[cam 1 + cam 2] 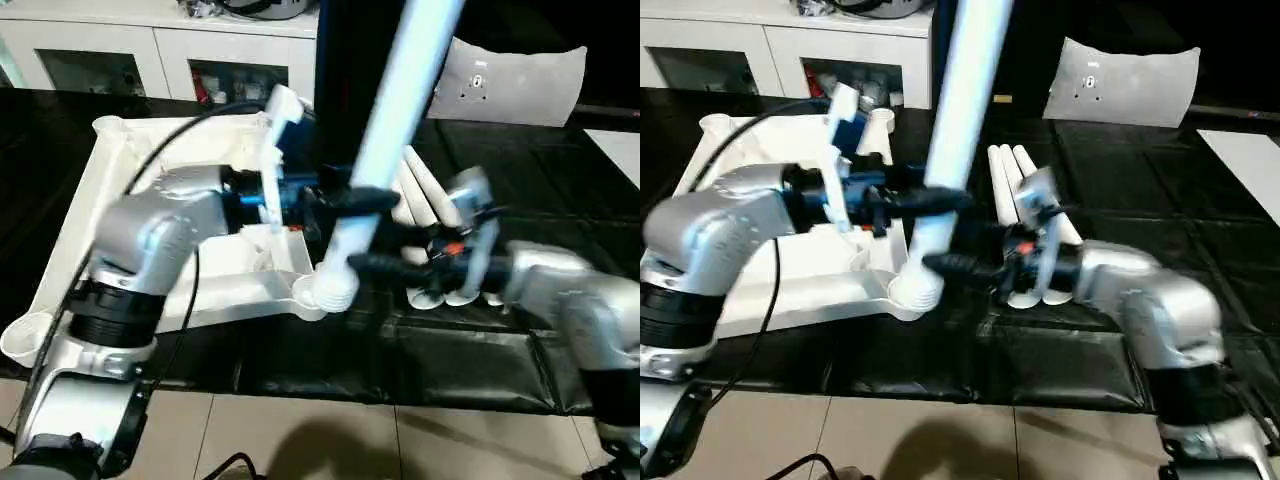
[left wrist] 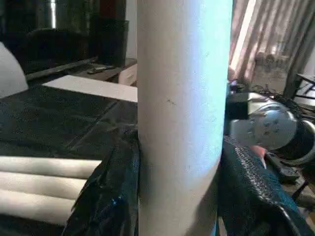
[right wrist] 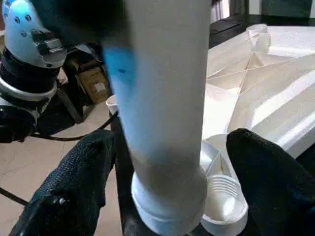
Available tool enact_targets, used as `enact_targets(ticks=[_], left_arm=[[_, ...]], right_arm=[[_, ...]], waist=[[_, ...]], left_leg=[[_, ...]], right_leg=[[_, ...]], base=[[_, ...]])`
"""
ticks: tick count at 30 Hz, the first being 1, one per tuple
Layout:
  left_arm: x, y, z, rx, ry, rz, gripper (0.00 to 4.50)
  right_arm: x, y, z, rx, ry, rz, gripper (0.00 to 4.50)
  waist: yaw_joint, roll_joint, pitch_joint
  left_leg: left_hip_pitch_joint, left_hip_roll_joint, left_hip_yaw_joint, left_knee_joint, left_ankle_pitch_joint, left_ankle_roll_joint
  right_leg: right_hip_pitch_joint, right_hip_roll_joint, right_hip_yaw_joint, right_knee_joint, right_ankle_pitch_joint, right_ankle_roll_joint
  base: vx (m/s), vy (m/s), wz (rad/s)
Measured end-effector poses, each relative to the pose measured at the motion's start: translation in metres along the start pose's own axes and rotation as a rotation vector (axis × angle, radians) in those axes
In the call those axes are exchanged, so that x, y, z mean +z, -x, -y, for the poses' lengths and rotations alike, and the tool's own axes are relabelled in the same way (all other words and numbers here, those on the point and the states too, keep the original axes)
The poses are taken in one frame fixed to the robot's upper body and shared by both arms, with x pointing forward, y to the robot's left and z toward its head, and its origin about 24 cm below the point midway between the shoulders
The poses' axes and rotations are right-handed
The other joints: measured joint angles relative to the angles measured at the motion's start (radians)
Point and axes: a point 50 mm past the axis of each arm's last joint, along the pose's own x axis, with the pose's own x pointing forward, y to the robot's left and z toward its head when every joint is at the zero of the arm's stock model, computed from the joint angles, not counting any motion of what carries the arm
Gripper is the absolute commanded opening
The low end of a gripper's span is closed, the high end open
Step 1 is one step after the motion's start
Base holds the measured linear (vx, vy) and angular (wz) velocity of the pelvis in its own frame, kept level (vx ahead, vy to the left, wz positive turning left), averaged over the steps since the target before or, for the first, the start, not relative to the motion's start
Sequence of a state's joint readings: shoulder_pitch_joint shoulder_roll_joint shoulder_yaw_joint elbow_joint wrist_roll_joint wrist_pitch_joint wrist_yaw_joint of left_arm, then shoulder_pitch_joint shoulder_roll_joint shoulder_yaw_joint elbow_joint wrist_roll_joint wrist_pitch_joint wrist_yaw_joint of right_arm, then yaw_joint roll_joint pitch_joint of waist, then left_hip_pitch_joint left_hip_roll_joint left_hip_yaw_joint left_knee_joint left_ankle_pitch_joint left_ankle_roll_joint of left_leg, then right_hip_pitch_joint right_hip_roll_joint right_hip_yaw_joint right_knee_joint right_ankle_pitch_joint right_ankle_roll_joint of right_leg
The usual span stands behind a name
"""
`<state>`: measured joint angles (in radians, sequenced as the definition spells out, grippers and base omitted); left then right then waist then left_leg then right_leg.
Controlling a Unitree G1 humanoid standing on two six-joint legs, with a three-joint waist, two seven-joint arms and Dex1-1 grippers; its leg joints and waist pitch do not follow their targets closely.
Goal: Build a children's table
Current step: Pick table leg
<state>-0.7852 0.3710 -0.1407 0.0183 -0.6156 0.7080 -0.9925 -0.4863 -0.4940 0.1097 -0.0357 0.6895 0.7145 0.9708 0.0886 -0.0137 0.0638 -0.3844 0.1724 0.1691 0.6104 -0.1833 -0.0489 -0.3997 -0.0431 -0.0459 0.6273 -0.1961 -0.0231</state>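
The left hand [image 1: 345,200] is clamped on a long tapered white plastic leg [image 1: 385,130] standing at the upturned ribbed white tabletop's [image 1: 150,190] corner socket [image 3: 224,199]; the right hand's [image 1: 940,265] fingers stand apart beside it.

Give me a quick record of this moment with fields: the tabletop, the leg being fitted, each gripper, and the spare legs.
tabletop: white tabletop lies upside down on black mats, ribbed underside up
held leg: white leg stands nearly upright, threaded end at the near corner socket, not yet seated
left gripper: left gripper clamped on the leg higher up
right gripper: right gripper straddles the leg's lower end, fingers spread
spare legs: three spare legs lie side by side beside the tabletop
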Motion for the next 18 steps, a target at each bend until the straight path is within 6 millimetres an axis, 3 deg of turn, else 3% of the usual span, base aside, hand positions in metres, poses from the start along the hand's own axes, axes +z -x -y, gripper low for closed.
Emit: enact_targets(ticks=[4, 18], left_arm=[[0.0002, -0.0048, 0.0028, -0.034, 0.015, 0.024, 1.86], [-0.0007, -0.0092, 0.0058, -0.074, 0.021, 0.033, 1.86]], right_arm=[[-0.0017, -0.0016, 0.001, 0.008, 0.014, -0.002, 3.88], [-0.002, -0.0072, -0.0051, 0.119, 0.023, 0.0, 2.6]], waist=[[0.001, 0.0, 0.0], [0.0, 0.0, 0.0]], left_leg=[[0.0, 0.0, 0.0, 0.0, 0.0, 0.0], [0.0, 0.0, 0.0, 0.001, 0.0, 0.0]], right_leg=[[0.0, 0.0, 0.0, 0.0, 0.0, 0.0], [0.0, 0.0, 0.0, 0.001, 0.0, -0.001]], base=[[0.0, 0.0, 0.0], [0.0, 0.0, 0.0]])
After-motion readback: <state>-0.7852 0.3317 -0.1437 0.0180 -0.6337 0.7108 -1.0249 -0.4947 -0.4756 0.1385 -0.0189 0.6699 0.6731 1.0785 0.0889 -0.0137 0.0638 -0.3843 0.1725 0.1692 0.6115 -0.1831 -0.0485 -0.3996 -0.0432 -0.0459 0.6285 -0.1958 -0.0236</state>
